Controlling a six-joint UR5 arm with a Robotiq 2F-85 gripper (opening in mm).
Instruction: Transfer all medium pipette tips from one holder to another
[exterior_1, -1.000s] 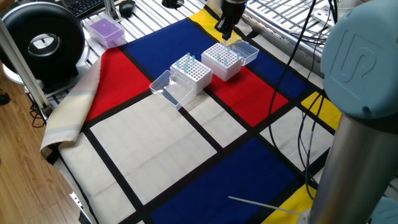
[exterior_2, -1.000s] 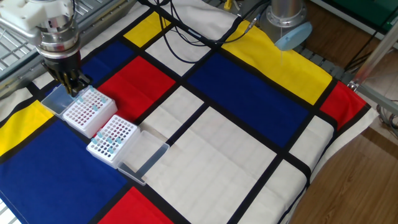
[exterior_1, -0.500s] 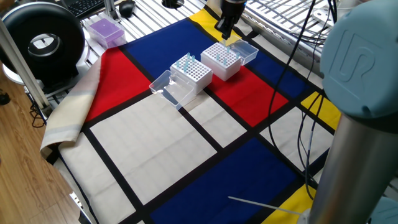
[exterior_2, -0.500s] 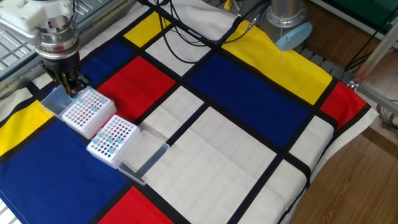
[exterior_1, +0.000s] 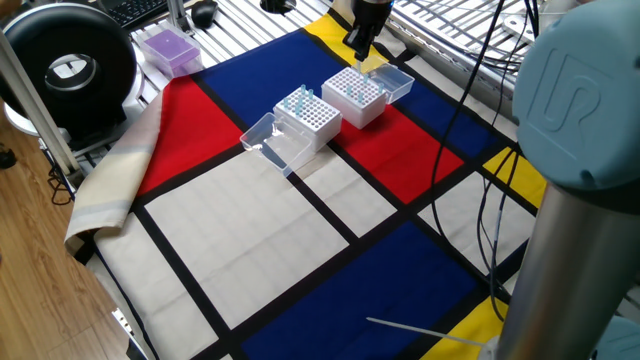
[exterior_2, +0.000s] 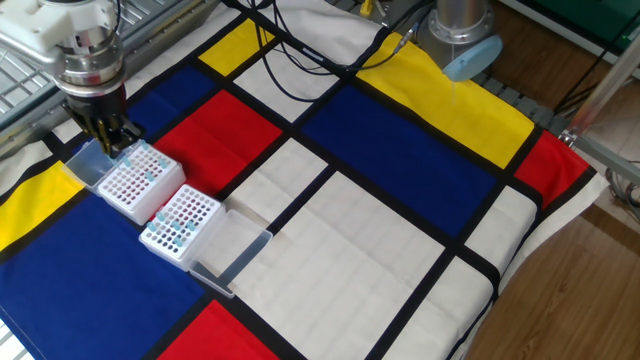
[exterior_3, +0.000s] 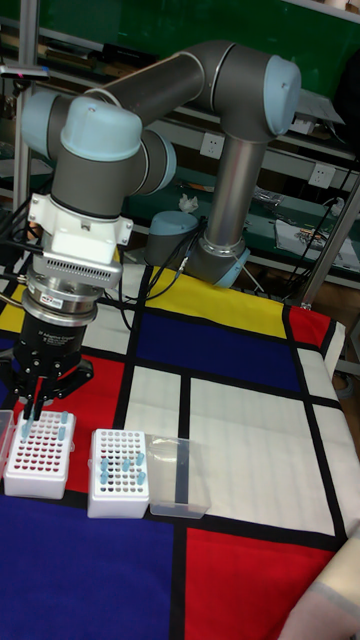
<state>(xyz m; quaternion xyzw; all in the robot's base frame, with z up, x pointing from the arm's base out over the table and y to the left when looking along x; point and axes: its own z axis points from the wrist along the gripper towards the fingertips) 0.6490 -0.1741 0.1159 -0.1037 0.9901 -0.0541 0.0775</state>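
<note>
Two white racks stand side by side on the cloth, each with its clear lid folded open. My gripper (exterior_3: 38, 408) hangs just above the back edge of the far rack (exterior_1: 355, 97) (exterior_2: 133, 180) (exterior_3: 40, 457); it also shows in one fixed view as gripper (exterior_1: 360, 47) and in the other as gripper (exterior_2: 113, 138). Its fingers point down and stand close together, and what lies between them is too small to see. A few medium pipette tips (exterior_3: 60, 422) stand in several of that rack's rows. More pale blue tips (exterior_3: 120, 466) are scattered in the near rack (exterior_1: 308, 115) (exterior_2: 180, 222).
The near rack's clear lid (exterior_2: 232, 256) lies open on a white panel. A purple box (exterior_1: 168, 49) and a black round device (exterior_1: 68, 65) sit beyond the cloth's corner. Cables (exterior_2: 320, 70) trail over the cloth near the arm's base (exterior_2: 455, 40).
The gripper has stayed at the same height above the far rack. The racks and the tips have stayed where they were.
</note>
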